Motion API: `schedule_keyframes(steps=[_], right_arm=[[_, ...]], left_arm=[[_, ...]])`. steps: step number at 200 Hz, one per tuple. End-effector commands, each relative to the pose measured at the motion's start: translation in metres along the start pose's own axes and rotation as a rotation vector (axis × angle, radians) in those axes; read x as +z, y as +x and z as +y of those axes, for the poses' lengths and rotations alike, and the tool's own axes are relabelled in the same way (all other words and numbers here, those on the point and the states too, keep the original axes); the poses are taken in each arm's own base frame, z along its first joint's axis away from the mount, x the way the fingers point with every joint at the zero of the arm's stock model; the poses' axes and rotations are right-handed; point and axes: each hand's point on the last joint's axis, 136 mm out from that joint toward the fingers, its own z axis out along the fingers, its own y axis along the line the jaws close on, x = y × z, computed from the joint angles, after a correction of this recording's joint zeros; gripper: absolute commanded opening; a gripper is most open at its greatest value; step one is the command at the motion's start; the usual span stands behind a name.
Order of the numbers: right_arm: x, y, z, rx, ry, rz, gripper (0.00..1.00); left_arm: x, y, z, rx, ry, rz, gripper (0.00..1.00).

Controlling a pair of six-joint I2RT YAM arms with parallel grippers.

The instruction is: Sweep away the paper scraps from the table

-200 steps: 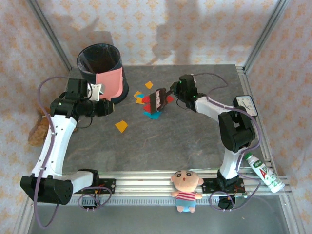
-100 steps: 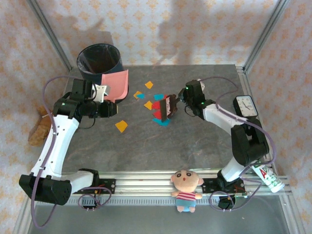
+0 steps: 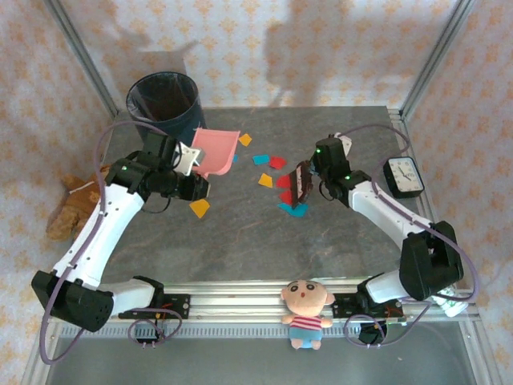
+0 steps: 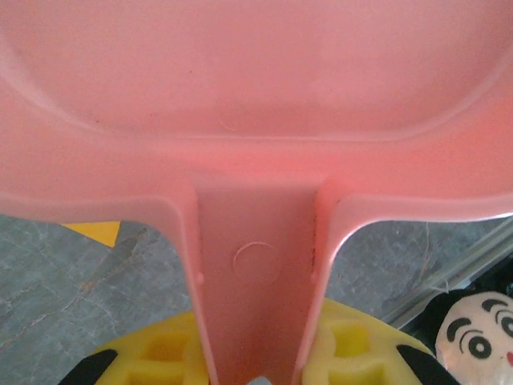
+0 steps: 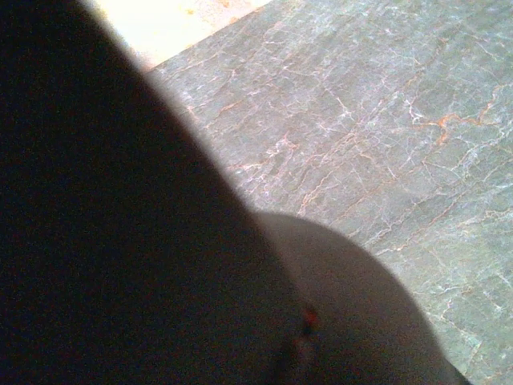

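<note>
- Table (image 3: 240, 249): dark grey, stone-patterned, silver rails at the edges; also seen in the left wrist view (image 4: 64, 297) and the right wrist view (image 5: 385, 120).
- Scraps (image 3: 277, 161): loose on the far middle of the table, between the two grippers. Blue and red bits lie side by side. An orange bit and more red ones lie just nearer, and a blue one lies nearest, by the brush.
- Scrap, orange, single (image 3: 245, 139): just right of the dustpan's far corner.
- Scrap, orange, single (image 3: 199, 208): apart from the rest, on the near side of the left gripper; its corner also shows in the left wrist view (image 4: 92, 233).
- Left gripper (image 3: 190, 156): clamped on the dustpan handle (image 4: 256, 265), with yellow fingers (image 4: 160, 353) on either side of it.
- Dustpan (image 3: 218, 151): pink plastic, just right of the bin on its near side, with its mouth turned toward the far wall. Whether its lip touches the table cannot be told.
- Right gripper (image 3: 311, 175): closed on the brush.
- Brush (image 3: 303, 183): dark, at the right edge of the scrap cluster, touching or just beside the red bits. In the right wrist view it is a dark blur.
- Bin (image 3: 164, 100): black, round, upright at the far left corner.
- Clock (image 3: 403, 176): at the right edge of the table.
- Doll (image 3: 304, 311): on the near rail between the arm bases; its face shows in the left wrist view (image 4: 473, 337).
</note>
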Motion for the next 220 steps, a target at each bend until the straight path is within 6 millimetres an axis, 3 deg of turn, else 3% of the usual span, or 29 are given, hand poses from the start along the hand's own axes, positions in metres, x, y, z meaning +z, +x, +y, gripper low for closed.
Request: schedule_keyframes(steps=[1, 39, 101, 167, 220], right_arm=[[-0.014, -0.011, 0.008, -0.042, -0.046, -0.021, 0.00], [-0.036, -0.030, 0.030, -0.074, -0.150, -0.058, 0.00], [-0.061, -0.040, -0.008, -0.258, 0.002, -0.139, 0.00], [-0.072, -0.024, -0.029, -0.488, 0.042, -0.131, 0.00], [-0.064, -0.007, -0.021, -0.505, -0.020, -0.097, 0.00]], left_arm=[[0.012, 0.017, 0.001, 0.073, -0.030, 0.076, 0.00], [0.034, 0.034, -0.006, 0.177, -0.078, 0.171, 0.00], [0.067, 0.061, -0.014, 0.325, -0.140, 0.387, 0.00], [0.098, 0.087, -0.023, 0.458, -0.150, 0.592, 0.00], [0.119, 0.101, -0.023, 0.537, -0.190, 0.743, 0.00]])
